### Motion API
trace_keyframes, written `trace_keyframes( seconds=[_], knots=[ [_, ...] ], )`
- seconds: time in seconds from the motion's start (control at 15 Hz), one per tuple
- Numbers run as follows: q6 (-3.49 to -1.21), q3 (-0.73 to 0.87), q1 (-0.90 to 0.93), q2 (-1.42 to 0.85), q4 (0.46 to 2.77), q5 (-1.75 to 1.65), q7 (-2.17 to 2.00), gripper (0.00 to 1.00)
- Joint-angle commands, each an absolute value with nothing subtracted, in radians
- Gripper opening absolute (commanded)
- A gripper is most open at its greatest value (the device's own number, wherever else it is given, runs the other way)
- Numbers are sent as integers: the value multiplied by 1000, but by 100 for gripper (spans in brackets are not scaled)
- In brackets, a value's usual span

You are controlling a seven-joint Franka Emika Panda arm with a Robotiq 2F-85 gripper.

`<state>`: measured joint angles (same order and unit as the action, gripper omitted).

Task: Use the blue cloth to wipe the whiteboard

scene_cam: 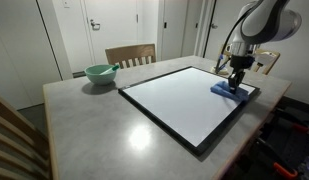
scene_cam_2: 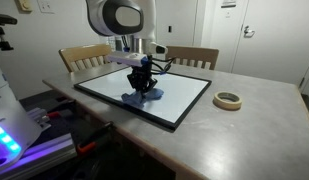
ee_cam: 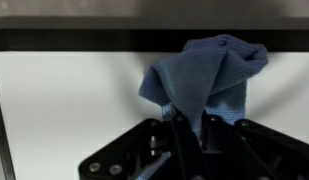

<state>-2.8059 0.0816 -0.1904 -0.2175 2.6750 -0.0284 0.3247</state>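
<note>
A whiteboard (scene_cam: 189, 100) with a black frame lies flat on the grey table; it also shows in the exterior view (scene_cam_2: 184, 92) and fills the wrist view (ee_cam: 64, 95). A blue cloth (scene_cam: 230, 90) rests crumpled on the board near one edge, also seen in the exterior view (scene_cam_2: 144, 97) and in the wrist view (ee_cam: 209, 75). My gripper (scene_cam: 235, 79) stands straight down over the cloth and is shut on it, pressing it to the board; it shows in the exterior view (scene_cam_2: 143, 86) and in the wrist view (ee_cam: 191, 125), where the fingers pinch a fold.
A green bowl (scene_cam: 100, 73) with a utensil sits near the table's far corner. A roll of tape (scene_cam_2: 228, 100) lies on the table beside the board. Wooden chairs (scene_cam: 130, 55) stand at the table's edges.
</note>
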Motion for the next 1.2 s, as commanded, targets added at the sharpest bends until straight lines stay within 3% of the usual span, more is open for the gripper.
trace_keyframes(
  seconds=[0.0, 1.13],
  knots=[
    [-2777, 101, -198, -334, 2585, -60, 332, 3],
    [-2517, 79, -153, -485, 2288, -122, 315, 3]
  ],
)
